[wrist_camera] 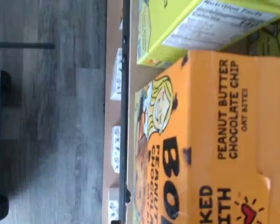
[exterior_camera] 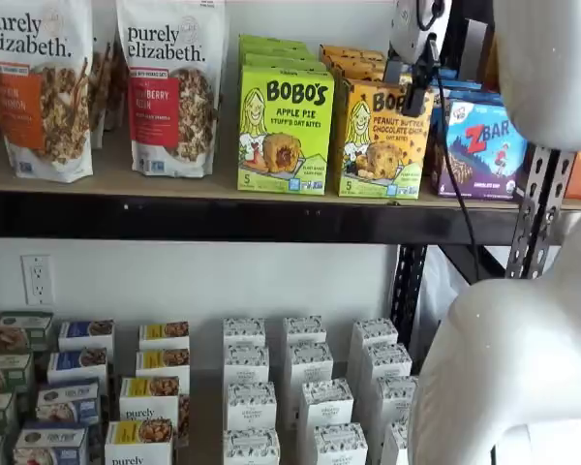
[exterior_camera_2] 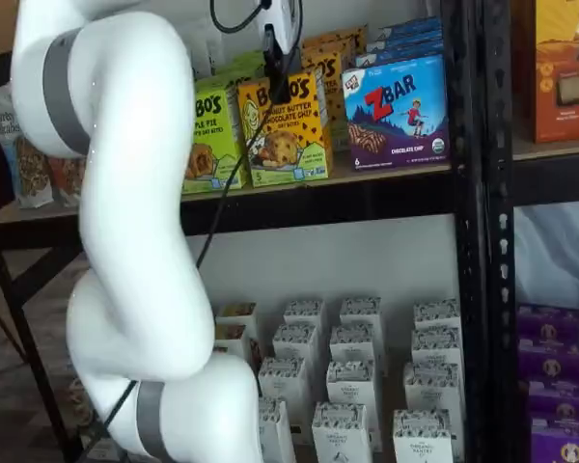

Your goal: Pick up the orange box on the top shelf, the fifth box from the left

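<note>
The orange box (exterior_camera: pixel 382 145) stands upright on the top shelf (exterior_camera: pixel 107 180), between a lime-green Apple Pie box (exterior_camera: pixel 284 126) and a blue ZBar box (exterior_camera: pixel 484 145). More orange boxes are stacked behind it. My gripper (exterior_camera: pixel 407 82) hangs from above in front of the orange box's upper edge, its two black fingers apart and nothing between them. In a shelf view, the gripper (exterior_camera_2: pixel 278 87) overlaps the upper front of the orange box (exterior_camera_2: pixel 289 135). The wrist view is filled by the orange box (wrist_camera: pixel 214 140), seen close, with the lime-green box (wrist_camera: pixel 186 28) beside it.
Granola bags (exterior_camera: pixel 169 87) stand further left on the top shelf. Small white cartons (exterior_camera: pixel 300 387) fill the lower level. A black perforated upright (exterior_camera_2: pixel 478 193) rises right of the ZBar box (exterior_camera_2: pixel 396 111). My white arm (exterior_camera_2: pixel 125 241) stands before the shelves.
</note>
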Controlling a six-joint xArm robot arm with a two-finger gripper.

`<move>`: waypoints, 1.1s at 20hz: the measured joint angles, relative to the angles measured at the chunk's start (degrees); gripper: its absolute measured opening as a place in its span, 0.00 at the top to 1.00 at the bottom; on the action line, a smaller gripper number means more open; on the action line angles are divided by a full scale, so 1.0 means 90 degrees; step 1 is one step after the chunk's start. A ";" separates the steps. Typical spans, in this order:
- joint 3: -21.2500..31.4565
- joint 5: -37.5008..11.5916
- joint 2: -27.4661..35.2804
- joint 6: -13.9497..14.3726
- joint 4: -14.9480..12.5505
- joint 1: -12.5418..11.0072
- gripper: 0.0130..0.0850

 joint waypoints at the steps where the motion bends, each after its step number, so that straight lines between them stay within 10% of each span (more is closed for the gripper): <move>1: 0.0004 0.0005 0.0010 0.0001 -0.0041 0.0008 0.00; 22: -0.0322 0.0486 0.0360 -0.0106 -0.0270 -0.0070 0.00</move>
